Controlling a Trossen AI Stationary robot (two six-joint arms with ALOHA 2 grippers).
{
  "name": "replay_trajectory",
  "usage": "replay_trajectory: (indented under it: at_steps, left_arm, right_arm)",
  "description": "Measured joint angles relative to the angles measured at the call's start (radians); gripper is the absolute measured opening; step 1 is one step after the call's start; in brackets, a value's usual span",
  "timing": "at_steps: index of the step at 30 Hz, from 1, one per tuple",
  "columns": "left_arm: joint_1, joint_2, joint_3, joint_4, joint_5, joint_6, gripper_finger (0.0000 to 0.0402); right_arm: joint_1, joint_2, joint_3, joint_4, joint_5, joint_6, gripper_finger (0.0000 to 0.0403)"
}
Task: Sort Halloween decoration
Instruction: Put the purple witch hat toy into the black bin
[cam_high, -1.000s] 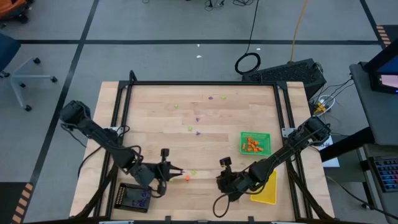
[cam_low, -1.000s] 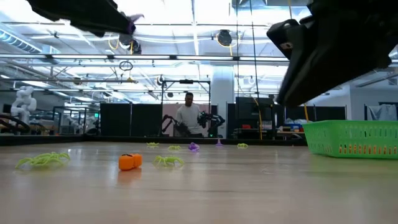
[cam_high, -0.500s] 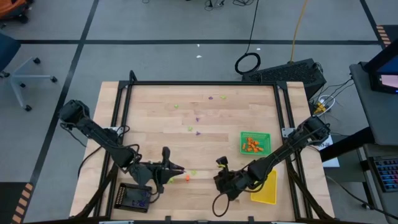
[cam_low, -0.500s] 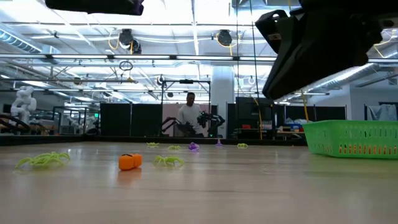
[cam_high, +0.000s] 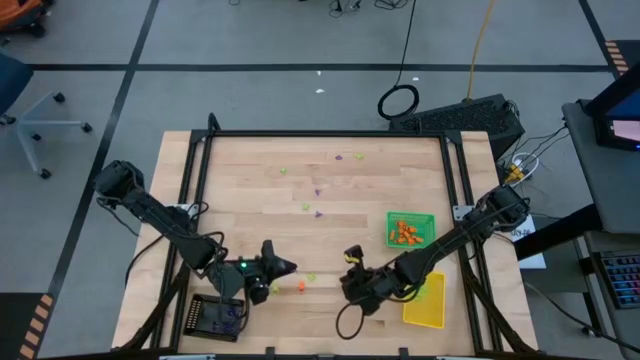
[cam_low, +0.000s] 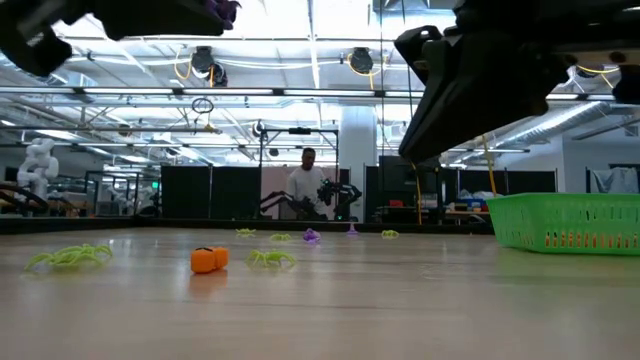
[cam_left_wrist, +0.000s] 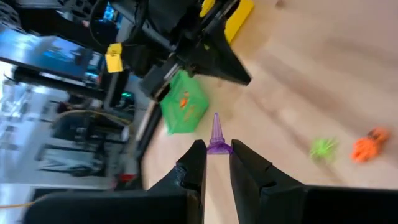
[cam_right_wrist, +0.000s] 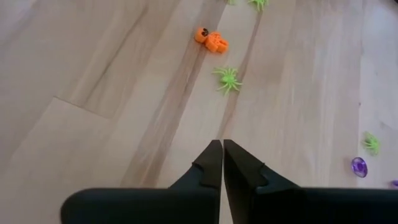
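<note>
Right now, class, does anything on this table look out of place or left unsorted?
Yes. Loose trinkets lie scattered on the bare wood: an orange pumpkin beside a green spider, and purple bits further off. Only the green tray holds sorted orange pieces. The left tool pinches a purple cone.

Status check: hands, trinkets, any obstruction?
Left hand shut on purple cone. Right hand shut, empty. Orange trinket and green spider loose ahead; nothing blocking.

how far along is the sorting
Partly done. Orange pieces already sit in the green tray, and the black tray holds some purple ones. In hand: the left gripper pinches a purple cone. The right gripper is shut and empty. Left: the orange pumpkin, green spiders and purple bits on the table.
</note>
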Motion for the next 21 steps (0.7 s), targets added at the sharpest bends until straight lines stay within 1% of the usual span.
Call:
replay_trajectory:
  at_steps: [3, 6, 21]
  left_arm:
    - [0.000, 0.000, 0.000, 0.000, -0.041, 0.074, 0.0045]
    - [0.000, 0.000, 0.000, -0.001, -0.050, 0.107, 0.0045]
    - [0.000, 0.000, 0.000, 0.000, -0.051, 0.108, 0.0045]
  right_arm:
    - [-0.009, 0.000, 0.000, 0.000, 0.000, 0.001, 0.0000]
    - [-0.013, 0.000, 0.000, 0.000, 0.000, 0.003, 0.0000]
    - [-0.012, 0.000, 0.000, 0.000, -0.001, 0.012, 0.0000]
